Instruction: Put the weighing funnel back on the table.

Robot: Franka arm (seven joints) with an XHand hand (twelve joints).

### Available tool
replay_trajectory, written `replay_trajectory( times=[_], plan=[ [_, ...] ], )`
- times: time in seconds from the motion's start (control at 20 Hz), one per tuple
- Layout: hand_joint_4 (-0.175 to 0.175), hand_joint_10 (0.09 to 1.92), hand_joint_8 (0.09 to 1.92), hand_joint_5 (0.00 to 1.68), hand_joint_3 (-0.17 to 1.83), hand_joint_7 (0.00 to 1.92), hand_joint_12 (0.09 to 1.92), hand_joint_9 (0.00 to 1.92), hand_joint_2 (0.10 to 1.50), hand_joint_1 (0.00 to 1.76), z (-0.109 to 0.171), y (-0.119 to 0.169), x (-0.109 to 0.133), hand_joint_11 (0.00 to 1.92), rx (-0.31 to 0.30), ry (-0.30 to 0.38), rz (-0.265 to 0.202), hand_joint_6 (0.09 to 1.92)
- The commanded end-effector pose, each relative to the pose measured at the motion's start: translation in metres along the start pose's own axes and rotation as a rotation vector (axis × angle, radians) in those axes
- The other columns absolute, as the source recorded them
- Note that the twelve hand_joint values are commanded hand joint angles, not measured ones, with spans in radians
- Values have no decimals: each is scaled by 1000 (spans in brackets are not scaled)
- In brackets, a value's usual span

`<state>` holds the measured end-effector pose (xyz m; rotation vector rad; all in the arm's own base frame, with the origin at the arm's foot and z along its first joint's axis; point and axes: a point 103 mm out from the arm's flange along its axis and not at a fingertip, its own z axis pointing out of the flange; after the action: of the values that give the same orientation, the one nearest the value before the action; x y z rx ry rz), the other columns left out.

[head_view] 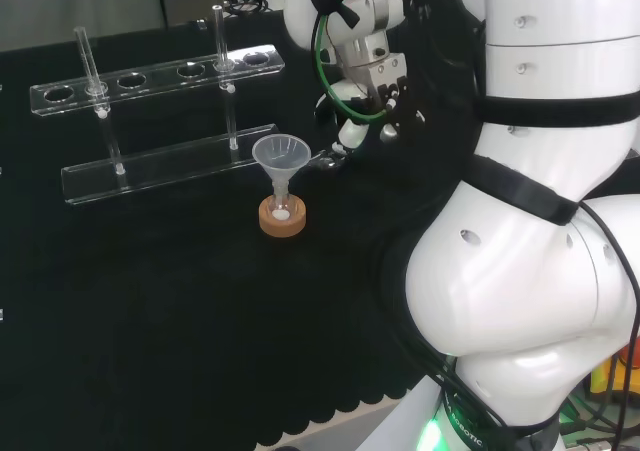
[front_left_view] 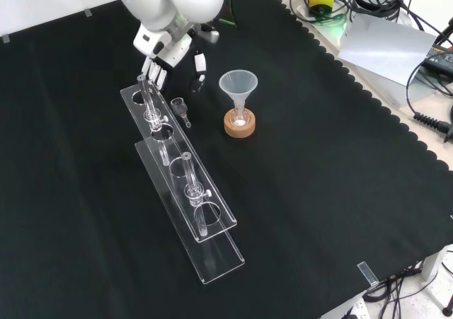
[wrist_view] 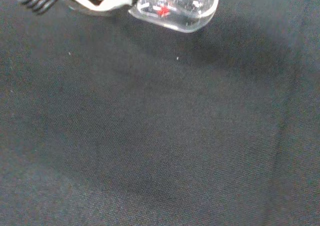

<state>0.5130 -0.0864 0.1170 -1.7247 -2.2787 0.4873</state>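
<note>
The weighing funnel [front_left_view: 180, 108], a small clear scoop with a short stem, lies on the black cloth between the tube rack [front_left_view: 187, 192] and the big funnel [front_left_view: 238, 84]. In the head view the weighing funnel [head_view: 325, 158] rests just right of the big funnel [head_view: 281, 156]. My hand [front_left_view: 168, 47] hovers just above it, fingers [front_left_view: 153, 73] straight and pointing down, with a small gap to the piece. In the head view the hand [head_view: 375, 81] hangs over the same spot. In the wrist view the weighing funnel [wrist_view: 175, 8] shows large and clear beside a part of the hand [wrist_view: 95, 0].
The big funnel stands in a small flask on a cork ring [front_left_view: 239, 126]. The clear rack [head_view: 160, 76], with upright glass tubes [head_view: 85, 56], runs along the cloth. My arm's white links [head_view: 540, 271] stand at the head view's right. Cables and a grey sheet [front_left_view: 382, 43] lie beyond the cloth's edge.
</note>
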Motion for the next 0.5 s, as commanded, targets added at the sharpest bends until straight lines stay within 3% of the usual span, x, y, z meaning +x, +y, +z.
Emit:
replay_trajectory(
  times=[0.05,0.5],
  plan=[
    [-59,627,727,362,570,302,1332,576,672,834,-31,-37,1,360,-50,-22,41,164],
    [-55,626,728,416,569,311,1333,576,675,831,-57,-77,10,358,-91,-49,78,176]
  ],
)
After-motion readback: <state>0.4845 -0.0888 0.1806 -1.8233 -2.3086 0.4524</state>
